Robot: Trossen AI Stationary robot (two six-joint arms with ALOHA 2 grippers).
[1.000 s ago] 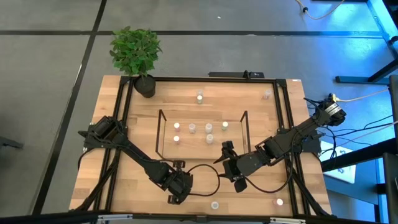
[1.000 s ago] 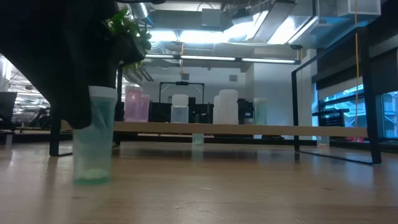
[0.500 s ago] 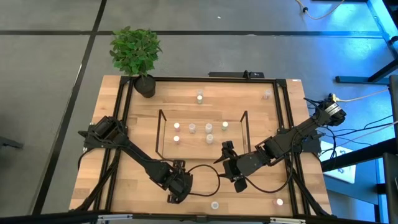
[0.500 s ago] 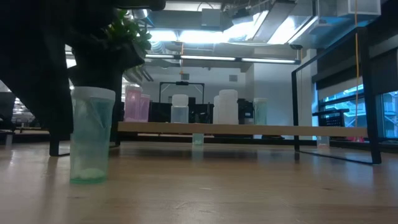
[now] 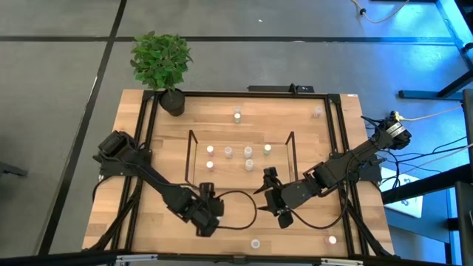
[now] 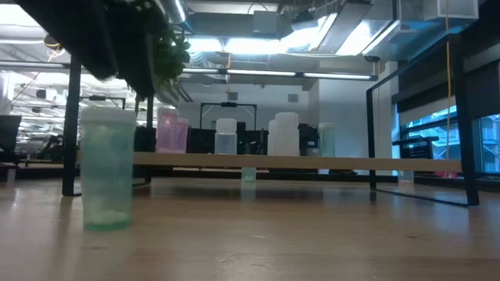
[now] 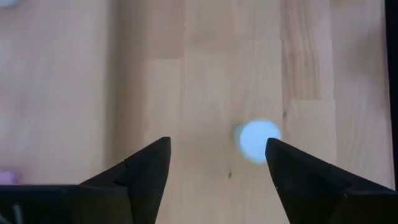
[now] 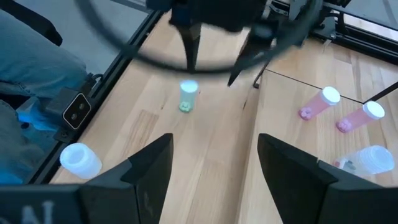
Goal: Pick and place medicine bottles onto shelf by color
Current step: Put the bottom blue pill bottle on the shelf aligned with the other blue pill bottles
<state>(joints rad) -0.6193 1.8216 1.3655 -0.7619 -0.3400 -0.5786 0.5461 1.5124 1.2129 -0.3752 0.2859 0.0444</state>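
Observation:
A green-tinted medicine bottle [image 6: 108, 168] with a whitish top [image 7: 258, 140] stands upright on its base near the table's front edge. My left gripper [image 7: 217, 146] hangs open above it, pointing steeply down, and touches nothing; the right wrist view shows its fingers [image 8: 214, 65] clear of the bottle [image 8: 188, 96]. My right gripper [image 8: 214, 140] waits open to the right of it [image 5: 270, 199], holding nothing. The shelf [image 5: 236, 177] in the table's middle carries several bottles, among them two pink ones [image 8: 320, 102] at its left end.
Loose bottles stand at the front edge [image 5: 255, 243] and front right [image 5: 332, 239], and two more beyond the shelf [image 5: 237, 114], [image 5: 317, 112]. A potted plant [image 5: 161, 63] occupies the far left corner. A black frame [image 5: 336, 170] borders the table.
My left gripper has opened and let go of the green bottle, then risen off it. The bottle stays upright on the table where it was set.

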